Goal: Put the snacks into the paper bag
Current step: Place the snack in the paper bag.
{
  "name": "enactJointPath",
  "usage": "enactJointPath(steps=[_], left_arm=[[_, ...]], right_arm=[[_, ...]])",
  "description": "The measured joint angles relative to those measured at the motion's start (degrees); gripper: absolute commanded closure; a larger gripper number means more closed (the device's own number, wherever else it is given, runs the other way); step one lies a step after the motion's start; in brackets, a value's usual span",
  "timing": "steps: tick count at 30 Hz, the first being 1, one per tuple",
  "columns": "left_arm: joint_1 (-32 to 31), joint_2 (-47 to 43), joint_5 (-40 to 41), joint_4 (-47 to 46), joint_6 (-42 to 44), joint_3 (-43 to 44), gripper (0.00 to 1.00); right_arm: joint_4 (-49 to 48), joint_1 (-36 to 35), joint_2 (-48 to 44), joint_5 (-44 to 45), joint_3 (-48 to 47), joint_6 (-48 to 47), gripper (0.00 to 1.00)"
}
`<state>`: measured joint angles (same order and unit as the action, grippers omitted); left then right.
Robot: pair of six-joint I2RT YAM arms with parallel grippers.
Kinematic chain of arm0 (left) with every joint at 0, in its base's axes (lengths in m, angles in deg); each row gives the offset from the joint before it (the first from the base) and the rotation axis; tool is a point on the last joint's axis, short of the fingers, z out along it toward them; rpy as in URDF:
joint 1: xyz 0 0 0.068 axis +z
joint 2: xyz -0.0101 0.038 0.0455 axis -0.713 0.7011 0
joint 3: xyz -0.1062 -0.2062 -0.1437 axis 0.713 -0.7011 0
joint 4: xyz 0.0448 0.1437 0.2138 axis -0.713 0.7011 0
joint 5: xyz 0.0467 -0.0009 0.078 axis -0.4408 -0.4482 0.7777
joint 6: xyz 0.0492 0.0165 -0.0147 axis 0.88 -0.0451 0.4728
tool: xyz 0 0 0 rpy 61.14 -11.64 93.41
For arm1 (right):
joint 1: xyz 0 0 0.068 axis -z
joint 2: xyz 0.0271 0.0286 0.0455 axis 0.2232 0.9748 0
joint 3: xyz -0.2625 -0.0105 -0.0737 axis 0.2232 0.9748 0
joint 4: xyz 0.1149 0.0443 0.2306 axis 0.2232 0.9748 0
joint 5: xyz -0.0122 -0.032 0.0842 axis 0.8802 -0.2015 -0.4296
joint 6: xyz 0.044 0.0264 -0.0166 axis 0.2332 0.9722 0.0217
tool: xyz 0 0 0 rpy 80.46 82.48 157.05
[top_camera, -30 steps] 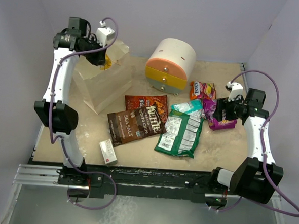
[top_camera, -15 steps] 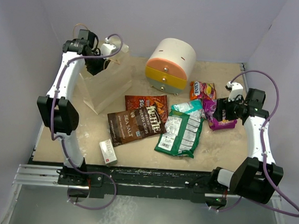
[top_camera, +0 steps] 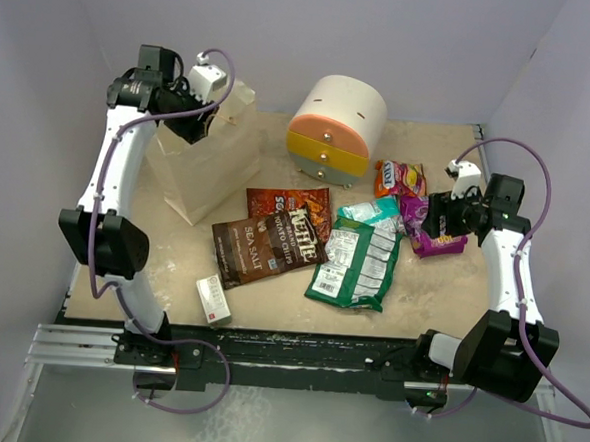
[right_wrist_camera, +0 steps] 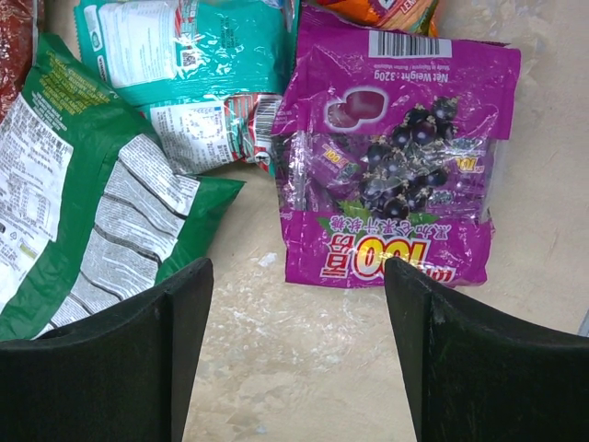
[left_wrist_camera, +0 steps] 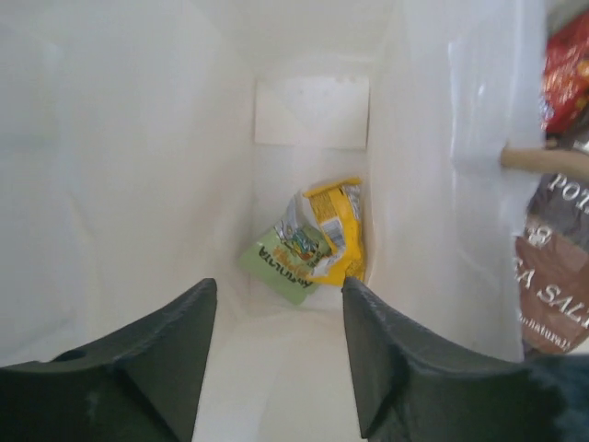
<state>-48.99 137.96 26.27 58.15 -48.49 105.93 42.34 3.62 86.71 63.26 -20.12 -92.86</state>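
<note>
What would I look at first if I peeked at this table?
Probably the round drawer unit at the back, white with orange and yellow drawers, and, spread in front of it, the red-brown chip bag and the big green bag. At the back left, the left gripper looks down into the paper bag, where a yellow and green packet lies at the bottom.

Cream-tan paper bag (top_camera: 203, 170) at 10 o'clock, white inside, holding a yellow-and-light-green packet (left_wrist_camera: 317, 241); purple packet (right_wrist_camera: 396, 175) at 3 o'clock with dark grape print; white-labelled green bag (top_camera: 352, 265), teal packet (right_wrist_camera: 184, 46), red-brown bag (top_camera: 295, 216), dark brown bag (top_camera: 248, 253); white-orange-yellow banded drawer unit (top_camera: 336, 118) at 12.
</note>
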Motion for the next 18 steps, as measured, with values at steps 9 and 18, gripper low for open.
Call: enactJointPath(steps=[9,18], left_arm=[[0.0,-11.4,0.6,-13.5,-2.1,-6.3,0.01],[0.0,-22.3,0.2,-26.2,-9.8,-16.4,0.01]], right_arm=[[-0.5,-0.8,0.4,0.2,-2.2,1.0,0.24],[-3.4,-4.8,10.5,0.3,-12.5,3.2,0.25]])
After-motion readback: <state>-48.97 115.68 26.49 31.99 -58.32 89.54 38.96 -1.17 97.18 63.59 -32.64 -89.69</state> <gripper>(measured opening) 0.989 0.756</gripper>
